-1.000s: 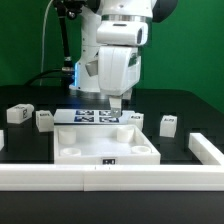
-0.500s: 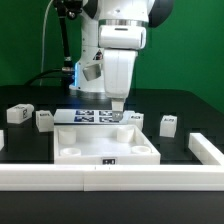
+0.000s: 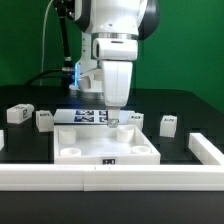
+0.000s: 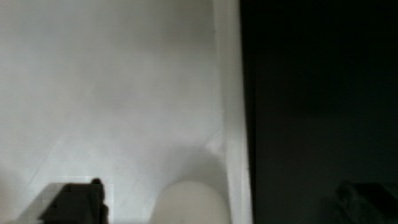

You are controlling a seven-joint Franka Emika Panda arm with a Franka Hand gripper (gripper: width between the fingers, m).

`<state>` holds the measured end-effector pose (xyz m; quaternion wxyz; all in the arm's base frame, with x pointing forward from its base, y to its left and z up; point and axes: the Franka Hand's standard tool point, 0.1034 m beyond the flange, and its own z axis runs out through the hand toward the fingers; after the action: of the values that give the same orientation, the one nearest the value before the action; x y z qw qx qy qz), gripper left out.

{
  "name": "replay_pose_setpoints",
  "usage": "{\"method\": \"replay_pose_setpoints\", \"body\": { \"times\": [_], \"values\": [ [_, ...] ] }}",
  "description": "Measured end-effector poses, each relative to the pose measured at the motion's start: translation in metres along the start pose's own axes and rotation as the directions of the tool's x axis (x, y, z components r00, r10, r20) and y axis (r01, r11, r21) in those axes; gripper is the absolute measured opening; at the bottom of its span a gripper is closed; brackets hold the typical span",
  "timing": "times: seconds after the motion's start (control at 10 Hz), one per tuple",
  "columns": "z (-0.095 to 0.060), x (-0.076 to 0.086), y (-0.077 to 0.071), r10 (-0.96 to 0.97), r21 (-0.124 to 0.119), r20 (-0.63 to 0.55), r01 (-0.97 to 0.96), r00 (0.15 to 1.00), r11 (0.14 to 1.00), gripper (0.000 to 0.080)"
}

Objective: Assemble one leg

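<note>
Four white legs with tags stand on the black table in the exterior view: two at its left [image 3: 18,114] [image 3: 44,120] and two at its right [image 3: 168,125]. My gripper [image 3: 113,120] hangs down at the back edge of the large flat white tray-like part [image 3: 105,150], holding no leg. In the wrist view the gripper [image 4: 219,203] is open. Its dark fingertips [image 4: 75,203] stand far apart, one over the white part [image 4: 107,90] and the other over the dark table. A blurred rounded shape lies between them.
The marker board [image 3: 88,115] lies just behind the tray-like part, next to my gripper. A white rail [image 3: 110,178] runs along the table's front, with a piece at the exterior view's right [image 3: 205,148]. Black cables hang behind the arm.
My gripper has come down toward the back edge of the tray-like part and shifted slightly to the exterior view's left, and the wrist has turned. The parts have not moved.
</note>
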<state>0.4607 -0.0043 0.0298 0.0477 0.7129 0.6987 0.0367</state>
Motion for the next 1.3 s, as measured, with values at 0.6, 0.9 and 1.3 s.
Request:
{"method": "replay_pose_setpoints", "body": {
  "times": [0.6, 0.9, 1.3],
  "values": [
    [0.024, -0.022, 0.001, 0.008, 0.028, 0.012, -0.008, 1.000, 1.000, 0.0650],
    [0.024, -0.022, 0.001, 0.008, 0.029, 0.012, -0.009, 1.000, 1.000, 0.0366],
    [0.024, -0.022, 0.000, 0.012, 0.031, 0.013, -0.012, 1.000, 0.999, 0.0051]
  ]
}}
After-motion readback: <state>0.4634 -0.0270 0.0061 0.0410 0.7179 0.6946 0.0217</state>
